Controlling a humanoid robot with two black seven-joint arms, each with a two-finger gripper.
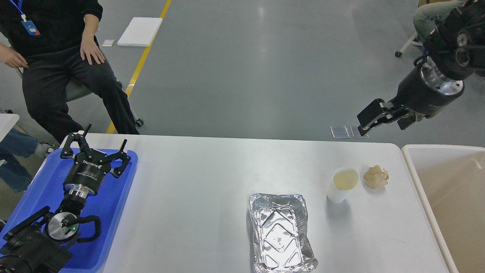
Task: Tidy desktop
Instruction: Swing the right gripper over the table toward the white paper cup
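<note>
Left hand (95, 151) sits over the far end of the blue tray (113, 212) at the left edge of the surface (197, 189), fingers spread wide, nothing between them. Right hand (373, 119) is up in the air past the far right corner of the surface, above the grey floor, pointing down-left; its fingers are open and empty, though it's seen side-on and dark. Surface is the big white top filling the lower half of the view, from the tray on the left to the beige bin (420, 182) butted against its right edge. On it: foil pan (280, 233) at the near edge, right of centre, empty and crinkled, long side running away from the camera. Paper cup (343, 184) upright just beyond and right of the pan, pale liquid inside. Crumpled brown wad (376, 177) just right of the cup, close but not touching. Cup and wad both sit well below the right hand, no contact. Bin interior shows bare beige. Two clear tiles (348, 131) lie on the floor just past the surface's far edge, near the right hand in the view. Seated person (60, 57) in black at far left, behind the tray; second person's legs and chair at top right.
</note>
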